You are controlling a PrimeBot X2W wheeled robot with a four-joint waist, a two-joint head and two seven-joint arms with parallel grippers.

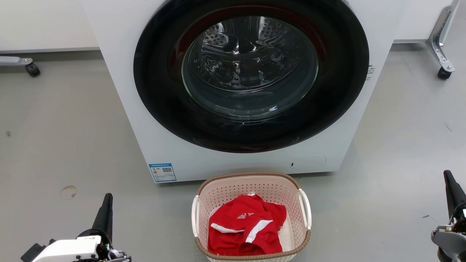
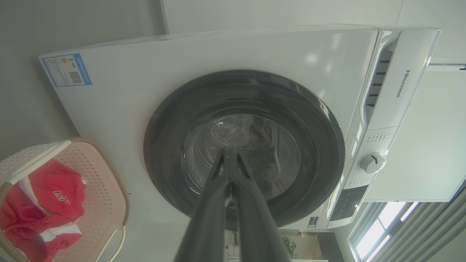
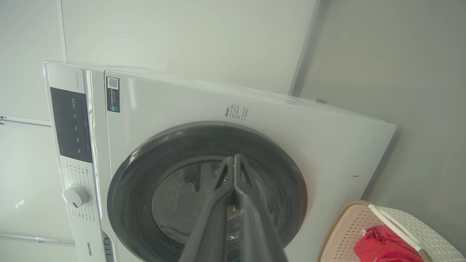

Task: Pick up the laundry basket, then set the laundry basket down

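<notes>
The laundry basket (image 1: 233, 191), pale pink-cream with a brown woven-look rim and white side handles, stands on the floor right in front of the washer, with a red garment (image 1: 245, 227) inside. The left wrist view has the laundry basket (image 2: 105, 182) at its lower left; in the right wrist view the laundry basket (image 3: 346, 233) sits at the lower right. My left gripper (image 1: 107, 197) is shut and empty, well to the left of the basket. Far to the right of the basket, my right gripper (image 1: 447, 175) is shut and empty too. Both point towards the washer.
A white front-loading washer (image 1: 138, 120) with a dark round door (image 1: 251, 72) rises directly behind the basket. Castered frame legs stand at the far left (image 1: 32, 69) and far right (image 1: 444, 71). Grey floor lies on both sides of the basket.
</notes>
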